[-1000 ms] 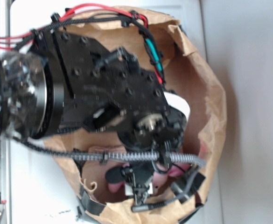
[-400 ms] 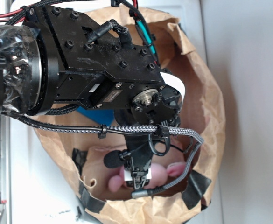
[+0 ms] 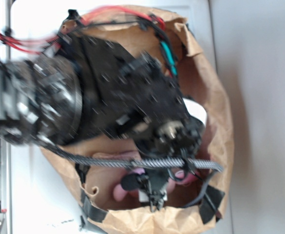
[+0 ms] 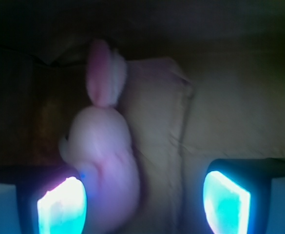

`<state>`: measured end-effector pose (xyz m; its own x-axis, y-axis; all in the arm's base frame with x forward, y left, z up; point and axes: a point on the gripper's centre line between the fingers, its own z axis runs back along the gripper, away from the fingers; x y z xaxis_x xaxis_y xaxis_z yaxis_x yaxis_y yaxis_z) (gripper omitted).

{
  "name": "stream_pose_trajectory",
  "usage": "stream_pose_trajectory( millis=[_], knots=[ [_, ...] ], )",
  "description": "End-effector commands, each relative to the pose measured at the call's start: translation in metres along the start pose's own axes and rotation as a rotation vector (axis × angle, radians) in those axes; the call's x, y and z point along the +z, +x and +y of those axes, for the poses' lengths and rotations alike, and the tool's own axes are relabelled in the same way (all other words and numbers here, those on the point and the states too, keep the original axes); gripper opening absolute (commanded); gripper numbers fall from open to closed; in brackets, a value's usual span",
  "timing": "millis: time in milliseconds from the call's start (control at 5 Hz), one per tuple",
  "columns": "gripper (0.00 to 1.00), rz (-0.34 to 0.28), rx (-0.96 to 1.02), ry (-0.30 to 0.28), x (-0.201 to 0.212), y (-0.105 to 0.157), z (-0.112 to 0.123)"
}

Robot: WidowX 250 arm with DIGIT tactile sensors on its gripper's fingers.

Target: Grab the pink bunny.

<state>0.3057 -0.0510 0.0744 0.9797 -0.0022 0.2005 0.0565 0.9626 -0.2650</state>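
The pink bunny (image 4: 105, 161) lies on the brown paper floor of the bag, ears pointing up in the wrist view. It rests against the left fingertip (image 4: 62, 207), and a wide gap separates it from the right fingertip (image 4: 226, 202). My gripper (image 4: 144, 204) is open around it. In the exterior view the gripper (image 3: 152, 192) reaches down inside the paper bag (image 3: 220, 97), with parts of the bunny (image 3: 119, 191) showing pink on both sides of it. The black arm hides most of the toy.
The crumpled brown bag walls (image 3: 132, 222) ring the gripper closely, patched with black tape (image 3: 211, 202). A white object (image 3: 197, 111) peeks from under the arm. A braided cable (image 3: 132, 163) crosses above the gripper. White tabletop (image 3: 264, 122) surrounds the bag.
The arm has swung and is motion-blurred now. The gripper stays low in the bag over the bunny, shifted slightly right and down.
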Motion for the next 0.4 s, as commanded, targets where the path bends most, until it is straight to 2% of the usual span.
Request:
stream_pose_trajectory(
  millis=[0,200],
  knots=[
    [1.00,-0.029,-0.087,-0.033,-0.005,0.010,-0.029],
    [1.00,-0.021,-0.124,-0.057,-0.008,0.007,-0.043]
  ],
)
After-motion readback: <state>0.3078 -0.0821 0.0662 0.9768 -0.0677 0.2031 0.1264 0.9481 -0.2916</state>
